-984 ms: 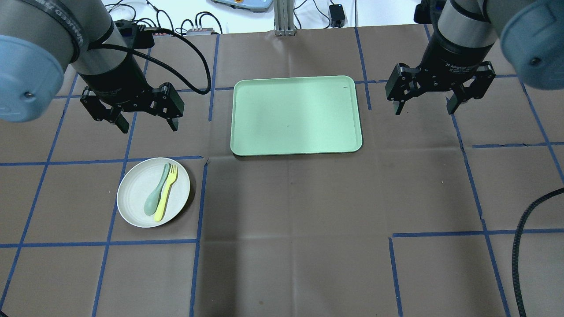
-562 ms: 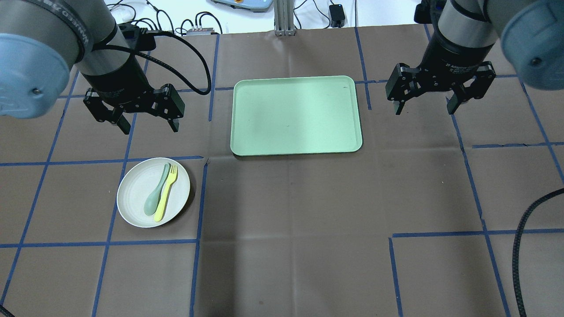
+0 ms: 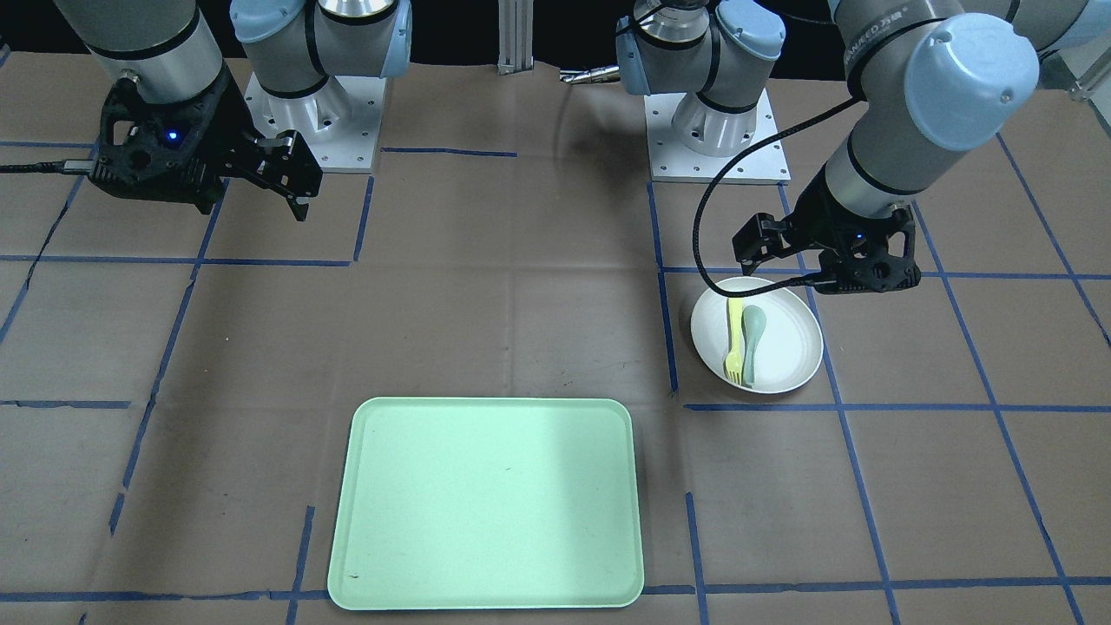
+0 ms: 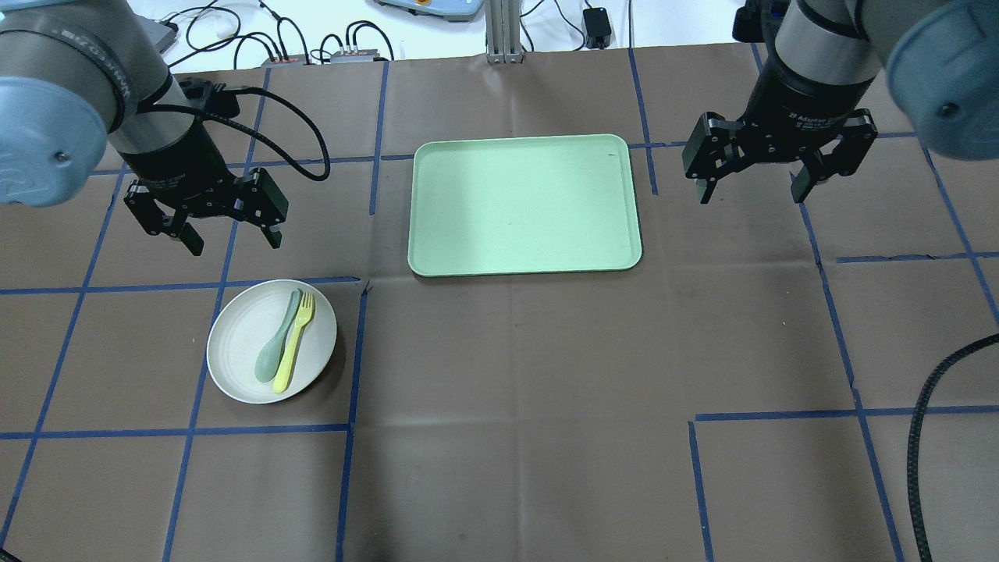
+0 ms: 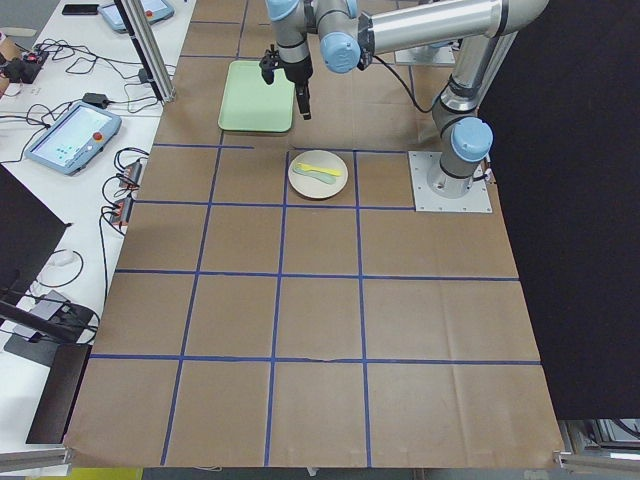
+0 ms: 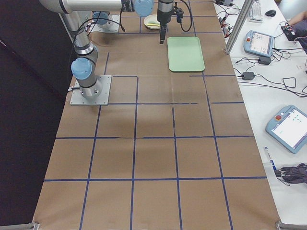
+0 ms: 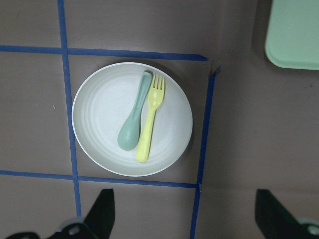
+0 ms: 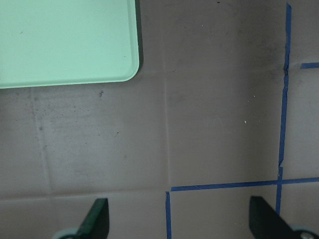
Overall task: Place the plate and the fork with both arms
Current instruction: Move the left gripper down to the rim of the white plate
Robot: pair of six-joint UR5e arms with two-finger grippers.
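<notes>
Left gripper point(image 4: 234, 243): fingers apart, nothing between them. It hangs above the table point(image 4: 515, 375), off the tray's point(image 4: 523, 204) short side on the robot's left, about level with the tray's robot-side edge. Its wrist camera looks straight down on the plate point(image 7: 99, 119).

Right gripper point(image 4: 751, 195): fingers apart, empty. It hangs above bare table just off the tray's opposite short side, clear of the rim.

Plate: flat on the table, well apart from the tray, off the tray's left-arm corner and nearer the robot than the tray. It sits nearer the robot than the left gripper and is not touched by it.

Fork point(image 4: 294, 343): lies on the plate, tines pointing away from the robot, on the half of the plate nearer the tray.

Spoon point(image 4: 277, 347): grey-green, lies on the plate right alongside the fork on the side farther from the tray, bowl toward the robot.

Tray: mint-green, nothing on it.
</notes>
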